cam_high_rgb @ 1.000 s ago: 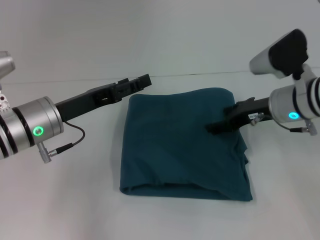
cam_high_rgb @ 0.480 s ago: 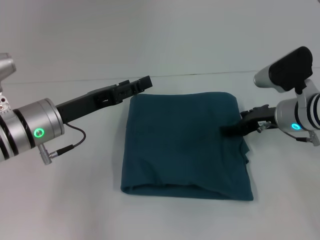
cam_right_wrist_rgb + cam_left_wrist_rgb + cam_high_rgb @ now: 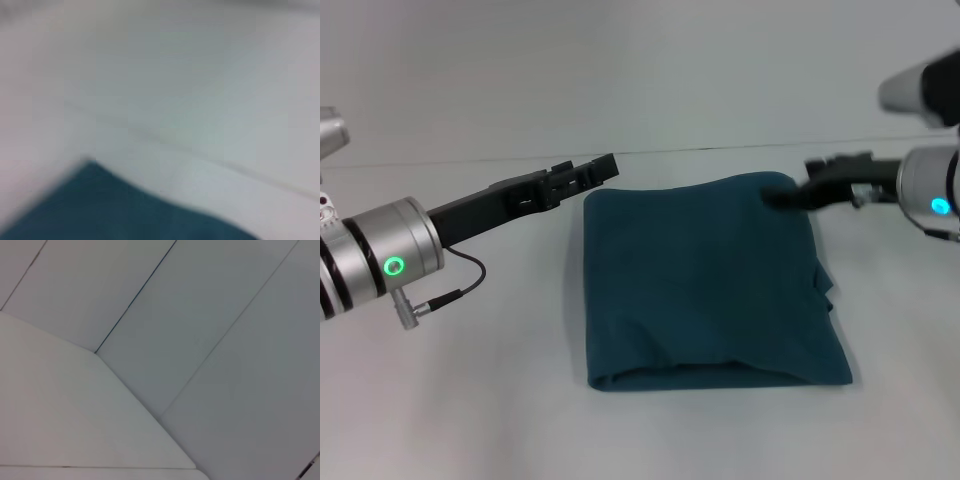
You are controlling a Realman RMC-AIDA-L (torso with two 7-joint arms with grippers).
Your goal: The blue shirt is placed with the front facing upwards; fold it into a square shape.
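Observation:
The blue shirt (image 3: 710, 285) lies folded into a rough rectangle on the white table (image 3: 470, 400), with its plain teal side up and no lettering showing. My right gripper (image 3: 778, 197) is over the shirt's far right corner; I cannot see whether it touches the cloth. A corner of the shirt (image 3: 125, 210) shows blurred in the right wrist view. My left gripper (image 3: 602, 168) is held level just beyond the shirt's far left corner, apart from the cloth. The left wrist view shows only table and wall.
The table's far edge (image 3: 700, 150) meets a pale panelled wall (image 3: 640, 70) just behind the shirt. The shirt's right side has a loose, uneven layer edge (image 3: 825, 290). A cable (image 3: 460, 285) hangs from my left wrist above the table.
My right gripper has pulled back from the shirt's right side toward the far right corner. The whole shirt has slid a little to the right. The left arm has barely moved.

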